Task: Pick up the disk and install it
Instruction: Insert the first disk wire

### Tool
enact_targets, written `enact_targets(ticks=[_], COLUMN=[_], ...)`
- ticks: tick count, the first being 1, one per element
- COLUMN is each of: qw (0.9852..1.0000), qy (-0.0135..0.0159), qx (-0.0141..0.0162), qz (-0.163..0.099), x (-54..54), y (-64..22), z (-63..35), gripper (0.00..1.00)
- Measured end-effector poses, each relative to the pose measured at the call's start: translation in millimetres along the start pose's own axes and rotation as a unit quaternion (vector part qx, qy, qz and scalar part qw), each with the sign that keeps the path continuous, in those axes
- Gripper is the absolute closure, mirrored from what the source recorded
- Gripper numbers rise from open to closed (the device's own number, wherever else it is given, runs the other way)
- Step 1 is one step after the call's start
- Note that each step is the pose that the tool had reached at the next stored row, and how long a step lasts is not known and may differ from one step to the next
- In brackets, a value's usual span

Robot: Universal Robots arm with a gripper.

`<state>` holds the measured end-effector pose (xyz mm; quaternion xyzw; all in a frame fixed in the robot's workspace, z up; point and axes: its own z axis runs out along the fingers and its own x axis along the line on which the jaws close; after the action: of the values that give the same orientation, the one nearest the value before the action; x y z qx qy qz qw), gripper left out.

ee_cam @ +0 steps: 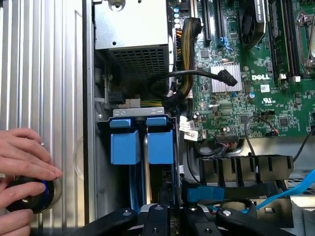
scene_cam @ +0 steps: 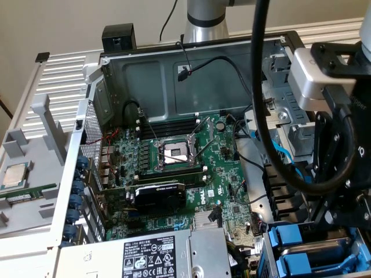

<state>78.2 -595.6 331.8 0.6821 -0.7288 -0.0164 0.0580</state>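
Observation:
The disk (ee_cam: 160,146) stands on edge in the drive bay at the case's corner, its blue carrier end facing the wrist camera. A second blue-framed carrier (ee_cam: 123,146) sits right beside it in the neighbouring slot. My gripper (ee_cam: 166,216) is directly over the disk's slot, its fingers (ee_cam: 156,214) close together on the disk's thin edge. In the exterior view my gripper (scene_cam: 333,223) hangs low over the blue carriers (scene_cam: 293,238) at the exterior view's lower right.
The open case holds the motherboard (scene_cam: 185,168), a black graphics card (scene_cam: 159,194) and the power supply (scene_cam: 174,252). A black cable (scene_cam: 261,116) drapes beside my arm. A person's hand (ee_cam: 24,157) rests on a black knob (ee_cam: 29,199) outside the case. A CPU chip (scene_cam: 14,175) lies on a grey tray.

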Motion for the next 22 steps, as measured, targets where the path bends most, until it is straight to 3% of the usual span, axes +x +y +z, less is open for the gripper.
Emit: enact_targets(ticks=[22], qw=[1.0], qy=[0.0], qx=[0.0004], qz=[0.002], x=[0.1], y=[-0.1], z=[2.5], gripper=[0.83])
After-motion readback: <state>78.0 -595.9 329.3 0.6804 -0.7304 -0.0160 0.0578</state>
